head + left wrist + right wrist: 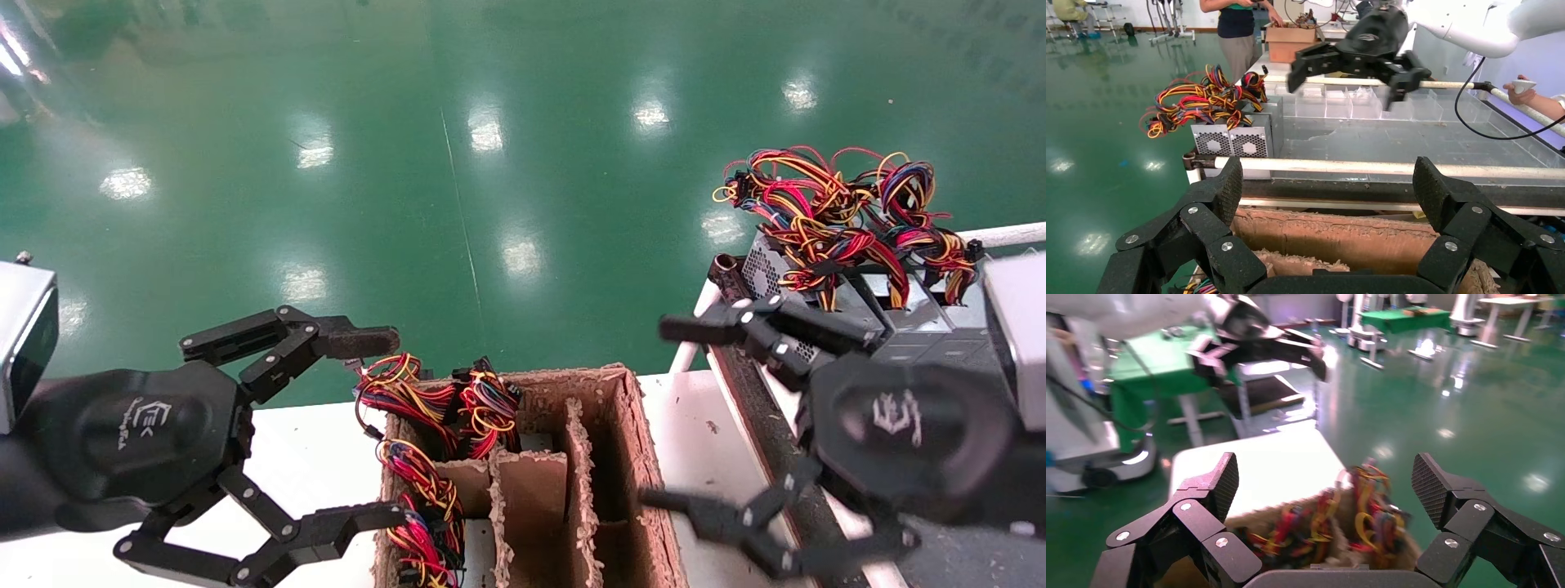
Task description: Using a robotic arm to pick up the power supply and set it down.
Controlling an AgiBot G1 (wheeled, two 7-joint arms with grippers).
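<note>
Silver-grey power supplies [805, 282] with tangled red, yellow and blue wires [833, 208] stand on the grey bench at the right; in the left wrist view the power supplies [1229, 141] show fan grilles. More wire bundles [421, 408] stick out of the left compartments of the brown cardboard divider box [609, 457]; whatever they are attached to is hidden. My left gripper [372, 429] is open beside the box's left side, near those wires. My right gripper [670, 412] is open at the box's right side, nothing between its fingers. The right wrist view looks down on the wires [1340, 520].
The box stands on a white table [310, 449] with green floor beyond its far edge. A white rail [1382, 166] and black strip edge the grey bench [1389, 138]. A person [1236, 27] and another cardboard box [1291, 40] are at the bench's far end.
</note>
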